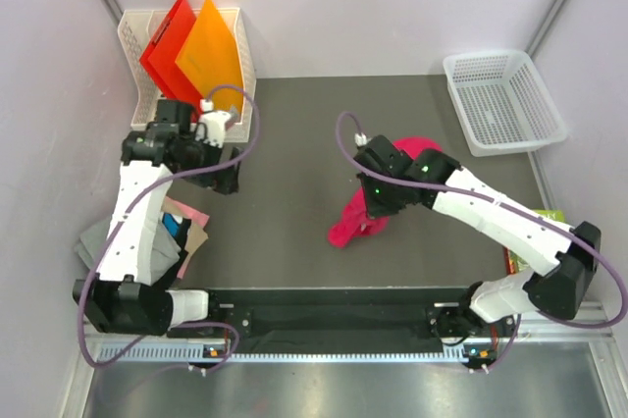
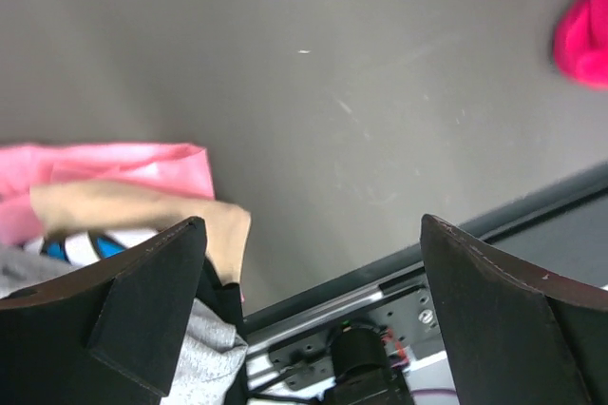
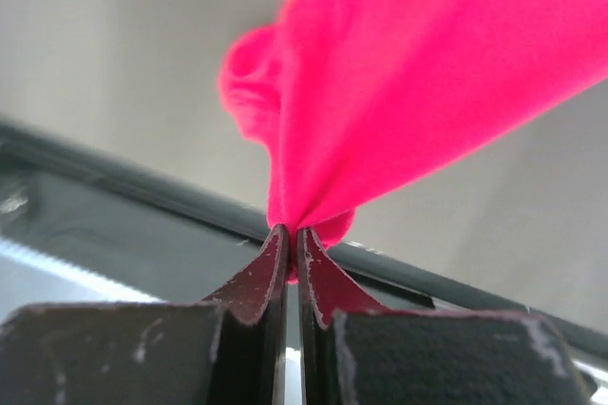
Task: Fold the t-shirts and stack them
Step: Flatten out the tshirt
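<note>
The bright magenta-pink t-shirt point(image 1: 351, 226) hangs bunched in the middle of the dark table, part of it behind the right arm. My right gripper point(image 1: 378, 204) is shut on a pinch of it and holds it up; in the right wrist view the cloth point(image 3: 427, 91) fans out from the closed tips of the gripper point(image 3: 293, 239). My left gripper point(image 1: 228, 182) is open and empty above the table's left side. Below it lies a pile of folded shirts point(image 1: 182, 232): pale pink point(image 2: 114, 167), tan point(image 2: 142, 210), blue point(image 2: 71, 248) and grey point(image 2: 204, 348).
A white rack point(image 1: 240, 45) with a red folder point(image 1: 162, 45) and an orange folder point(image 1: 211, 55) stands at the back left. A white basket point(image 1: 502, 99) sits at the back right. A green-covered book point(image 1: 549, 217) lies by the right arm. A black rail point(image 1: 334, 315) runs along the near edge.
</note>
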